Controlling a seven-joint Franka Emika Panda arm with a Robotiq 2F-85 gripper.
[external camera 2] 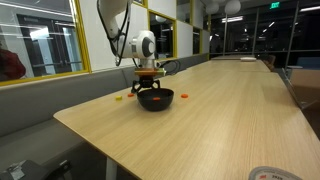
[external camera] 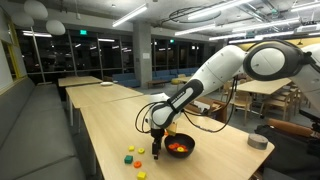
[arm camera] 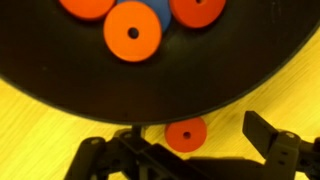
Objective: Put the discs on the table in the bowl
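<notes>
The gripper [arm camera: 176, 141] was open, its fingers [arm camera: 268, 140] spread to either side of an orange disc [arm camera: 185, 133]. That disc lay flat on the table [arm camera: 25, 125], just beside the bowl [arm camera: 60, 70]. In the bowl lay more discs [arm camera: 132, 30], orange-red, partly covering a blue piece [arm camera: 158, 10]. In an exterior view, small coloured pieces [external camera: 130, 156] sat on the table near the bowl.

Several discs [arm camera: 132, 32] in the bowl [arm camera: 60, 85], another disc [arm camera: 185, 133] on the table [arm camera: 30, 135] just beside it
</notes>
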